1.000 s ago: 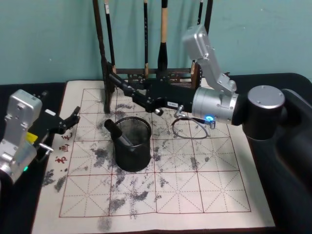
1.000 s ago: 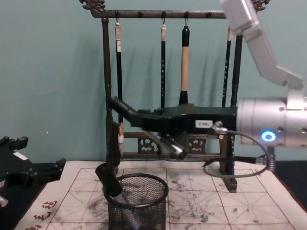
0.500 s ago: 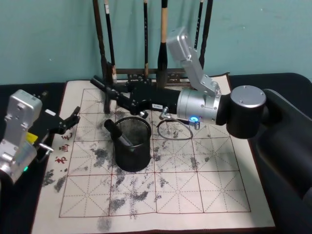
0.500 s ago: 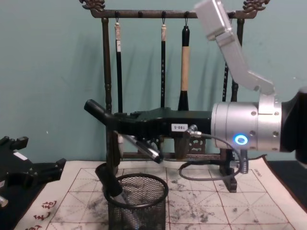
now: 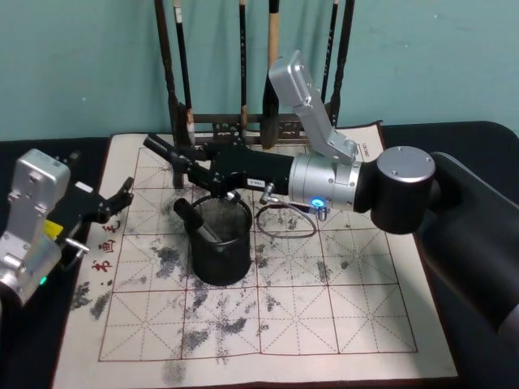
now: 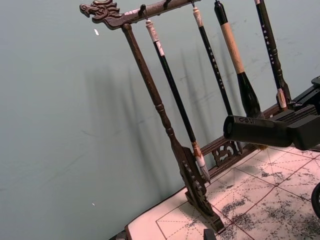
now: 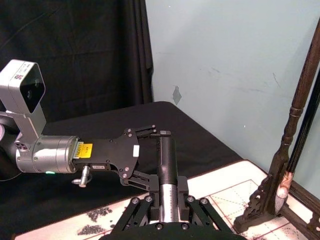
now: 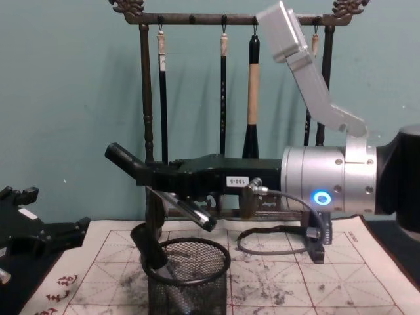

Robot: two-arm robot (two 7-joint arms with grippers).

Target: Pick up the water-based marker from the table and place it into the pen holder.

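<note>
The marker (image 7: pixel 166 167) is sitting clamped in the right tool (image 8: pixel 167 178), lengthwise between the fingers, black part leading and silver part trailing. In the chest view it is slanting down towards the centre of the frame, its silver end hanging just above the rim of the pen holder (image 5: pixel 220 255).

It is looking like a light, stiff, smooth barrel, so it is likely sliding rather than bending if the hold is weak. A hold around mid-barrel, as here, is suiting it, and it should be tipping easily into the cup.

A second dark pen (image 8: pixel 147 246) is already leaning in the holder at lower left of the chest view; whether it is another marker I cannot tell. The tool's body is hiding the exact contact on the barrel.

The left tool (image 5: pixel 122 198) is waiting at the left edge of the head view, fingers apart. The brush rack (image 6: pixel 165 130) is standing behind, on the inked grid paper (image 5: pixel 324 308) covering the table.
</note>
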